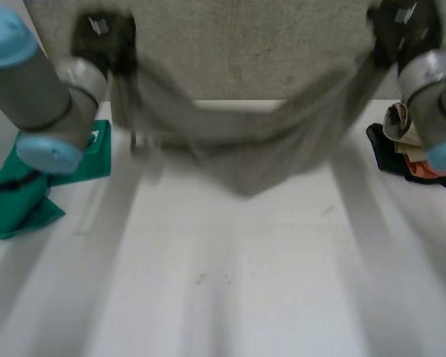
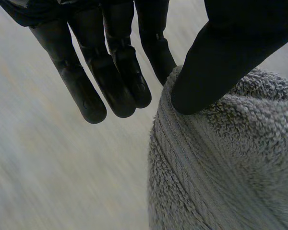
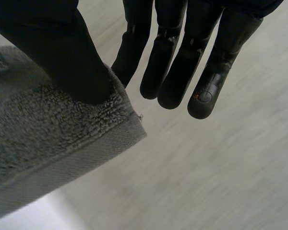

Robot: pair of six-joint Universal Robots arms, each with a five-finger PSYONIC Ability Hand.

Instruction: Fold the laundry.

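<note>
A grey towel (image 1: pixel 245 141) hangs in the air between my two hands, sagging in the middle above the white table (image 1: pixel 230 282). My left hand (image 1: pixel 104 41) holds its left top corner. In the left wrist view the thumb (image 2: pixel 216 62) presses the terry towel (image 2: pixel 221 163) against a finger (image 2: pixel 156 52), while the other fingers stay straight. My right hand (image 1: pixel 401 30) holds the right top corner. There the thumb (image 3: pixel 67 52) pinches the towel (image 3: pixel 48 139) at its hemmed corner against a finger (image 3: pixel 129 48).
A green cloth (image 1: pixel 30 190) lies at the table's left edge under my left arm. A heap of dark, cream and orange clothes (image 1: pixel 409 152) sits at the right edge. A grey wall panel (image 1: pixel 245 44) stands behind the table.
</note>
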